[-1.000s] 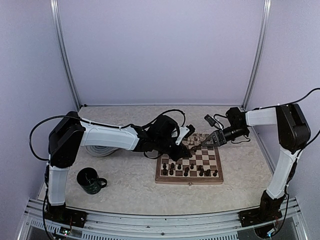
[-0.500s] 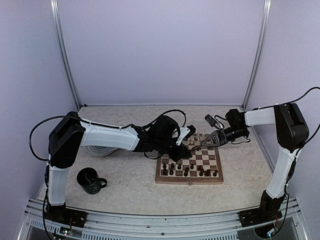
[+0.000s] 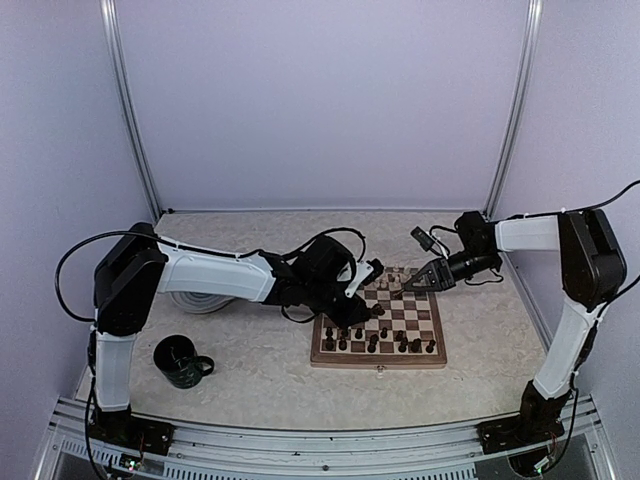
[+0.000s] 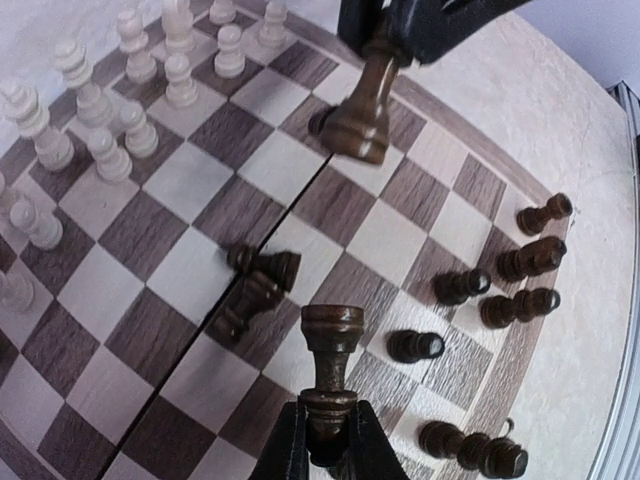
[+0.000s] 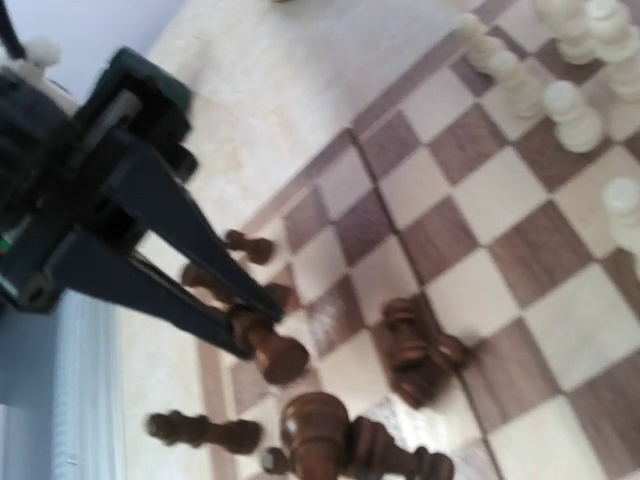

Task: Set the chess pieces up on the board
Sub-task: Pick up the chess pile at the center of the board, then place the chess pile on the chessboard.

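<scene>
Left gripper (image 4: 330, 418) clamps a dark piece (image 4: 332, 335), right gripper (image 4: 376, 45) a second dark piece (image 4: 360, 120), close over the board (image 4: 190, 275). Colliding could drop either.

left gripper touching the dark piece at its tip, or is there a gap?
Touching. Left wrist view: both fingers of the left gripper press on the stem of the dark piece, no gap.
</scene>
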Motion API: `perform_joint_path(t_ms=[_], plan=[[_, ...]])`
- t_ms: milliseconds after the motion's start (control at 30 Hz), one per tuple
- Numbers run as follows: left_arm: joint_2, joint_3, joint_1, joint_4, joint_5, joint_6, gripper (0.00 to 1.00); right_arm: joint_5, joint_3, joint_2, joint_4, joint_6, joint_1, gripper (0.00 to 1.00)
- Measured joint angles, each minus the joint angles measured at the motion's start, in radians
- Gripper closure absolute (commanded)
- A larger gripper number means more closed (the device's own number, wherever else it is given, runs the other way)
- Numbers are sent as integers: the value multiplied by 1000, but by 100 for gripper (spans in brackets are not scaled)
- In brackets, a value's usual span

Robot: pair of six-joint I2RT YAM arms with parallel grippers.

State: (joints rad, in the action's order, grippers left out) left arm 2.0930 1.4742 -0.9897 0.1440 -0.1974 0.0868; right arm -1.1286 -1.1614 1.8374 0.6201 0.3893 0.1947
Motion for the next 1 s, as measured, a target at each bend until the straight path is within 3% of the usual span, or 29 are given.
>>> perform_joint_path(t_ms=[433,700,800,1000], plan=[[0,175,98,358,-60,67,100,217,39,-99,-28,14,11,98],[81,218,130,441,-121,74,96,271,42,-112,-33,32,53,98],[113,228,124,444,-144,79,92,280,42,-112,-32,39,72,97],[127,240,117,441,-154,88,72,282,41,-113,-32,51,103,97]])
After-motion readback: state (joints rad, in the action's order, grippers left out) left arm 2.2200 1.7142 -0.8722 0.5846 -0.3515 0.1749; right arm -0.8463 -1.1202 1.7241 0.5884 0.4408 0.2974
